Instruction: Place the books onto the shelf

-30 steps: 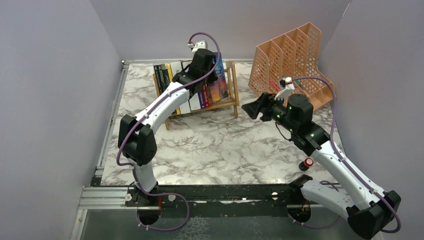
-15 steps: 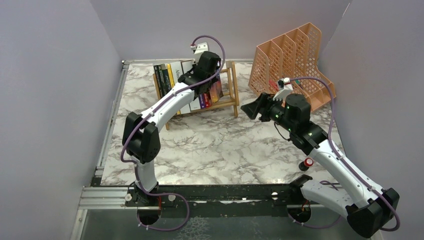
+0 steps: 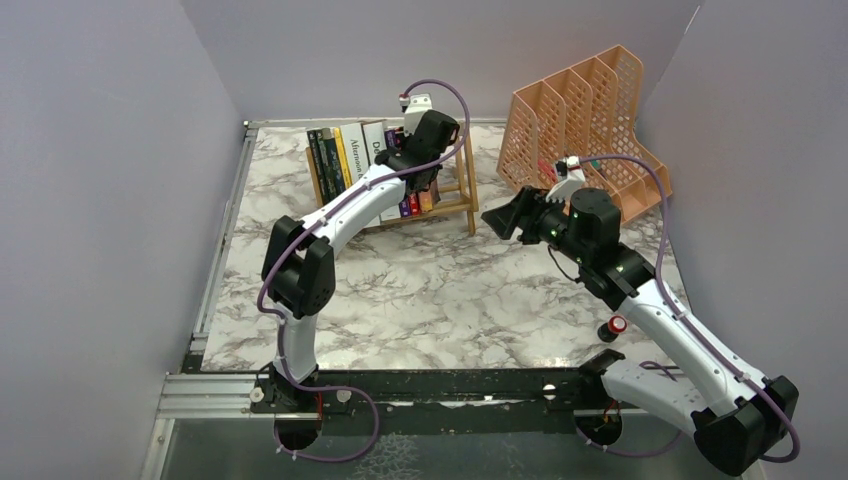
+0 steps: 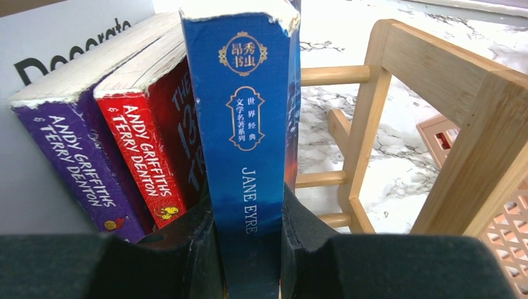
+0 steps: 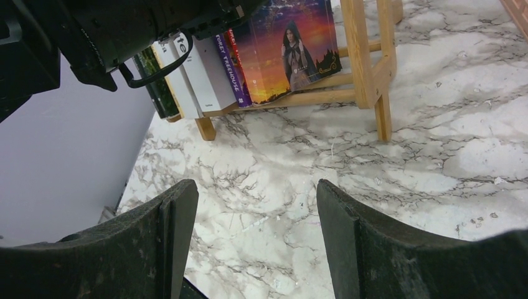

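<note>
Marbled surface, lilac walls. We see left end effector clamped narrow on blue book, upright at row's right end on shelf, beside red book; grip steadies it, we judge. Right end effector wide, empty, near shelf.

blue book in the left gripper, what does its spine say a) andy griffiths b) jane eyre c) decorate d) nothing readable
B: the blue book clamped in the left gripper reads Jane Eyre down its spine; the Andy Griffiths name is on the purple book and the red book beside it.
</note>
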`<act>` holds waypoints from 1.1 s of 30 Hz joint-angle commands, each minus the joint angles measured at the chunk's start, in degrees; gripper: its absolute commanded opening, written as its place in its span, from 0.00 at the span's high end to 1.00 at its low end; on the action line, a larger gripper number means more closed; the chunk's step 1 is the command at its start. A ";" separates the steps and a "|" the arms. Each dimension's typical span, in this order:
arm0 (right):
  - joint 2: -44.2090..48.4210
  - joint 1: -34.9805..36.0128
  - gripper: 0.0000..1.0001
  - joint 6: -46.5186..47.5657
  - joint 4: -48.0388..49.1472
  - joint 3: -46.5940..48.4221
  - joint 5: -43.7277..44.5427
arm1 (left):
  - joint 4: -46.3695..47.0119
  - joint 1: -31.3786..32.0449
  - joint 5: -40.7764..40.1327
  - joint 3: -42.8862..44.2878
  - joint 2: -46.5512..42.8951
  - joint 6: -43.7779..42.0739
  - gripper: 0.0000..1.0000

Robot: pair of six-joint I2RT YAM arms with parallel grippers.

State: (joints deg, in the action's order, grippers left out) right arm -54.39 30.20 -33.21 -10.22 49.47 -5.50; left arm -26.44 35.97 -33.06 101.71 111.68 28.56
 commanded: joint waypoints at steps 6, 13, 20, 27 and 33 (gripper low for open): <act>-0.54 0.13 0.26 -0.89 -0.41 -0.78 0.14 | 2.28 -0.71 -3.77 4.19 -2.28 -1.36 0.75; -0.21 0.13 0.26 -0.85 -0.77 -0.89 0.49 | 1.83 -0.72 -1.56 7.58 -4.49 -4.10 0.65; -0.26 0.13 0.26 -1.07 -0.76 -0.83 0.40 | -0.36 -0.68 0.65 8.42 -8.26 -6.18 0.50; 0.19 0.17 0.26 -1.22 -3.04 -0.45 1.82 | -1.36 -0.68 1.54 1.99 -15.92 -9.14 0.38; 1.08 0.13 0.25 -1.41 -8.55 0.37 5.16 | -3.56 -0.65 2.16 -10.22 -27.79 -9.10 0.12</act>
State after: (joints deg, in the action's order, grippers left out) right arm -54.63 30.20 -34.02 -13.82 49.30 -4.03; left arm -27.97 35.31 -32.29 98.76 93.06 20.49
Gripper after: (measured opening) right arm 0.744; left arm 0.790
